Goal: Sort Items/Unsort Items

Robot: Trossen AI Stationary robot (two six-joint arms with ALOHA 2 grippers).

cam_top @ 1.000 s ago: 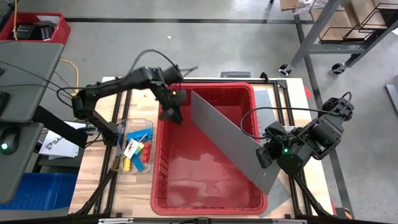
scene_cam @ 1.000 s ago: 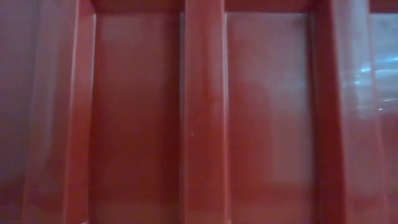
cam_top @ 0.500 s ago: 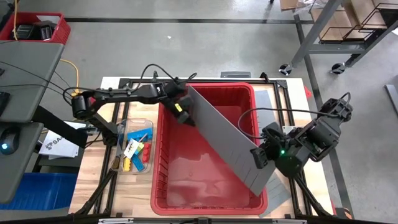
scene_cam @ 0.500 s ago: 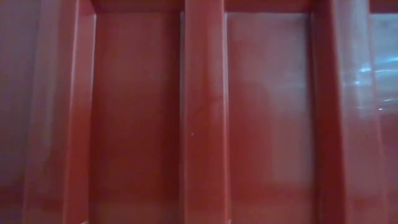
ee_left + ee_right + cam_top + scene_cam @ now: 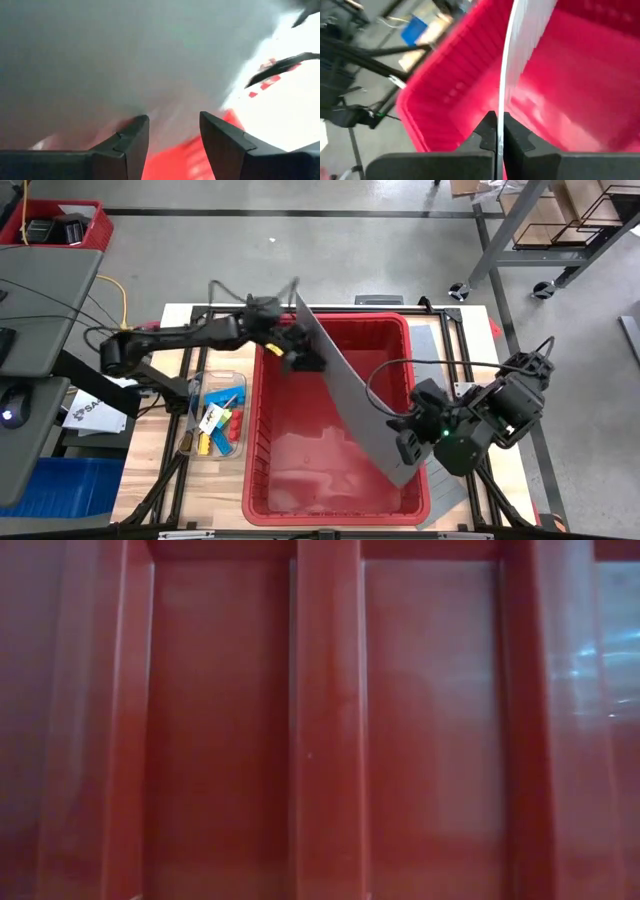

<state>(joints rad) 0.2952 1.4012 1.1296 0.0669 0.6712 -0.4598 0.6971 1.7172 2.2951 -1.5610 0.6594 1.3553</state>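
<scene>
The right gripper (image 5: pixel 499 136) has its jaws clamped on the near end of a thin grey flat divider panel (image 5: pixel 345 385), which stands diagonally across the large red plastic bin (image 5: pixel 300 470). The left gripper (image 5: pixel 305 358) sits at the panel's far end, jaws partly apart with nothing between them. The small coloured blocks and sticks (image 5: pixel 218 420) lie in a clear tray (image 5: pixel 192 442) on the wooden worktop (image 5: pixel 215 490), left of the bin.
</scene>
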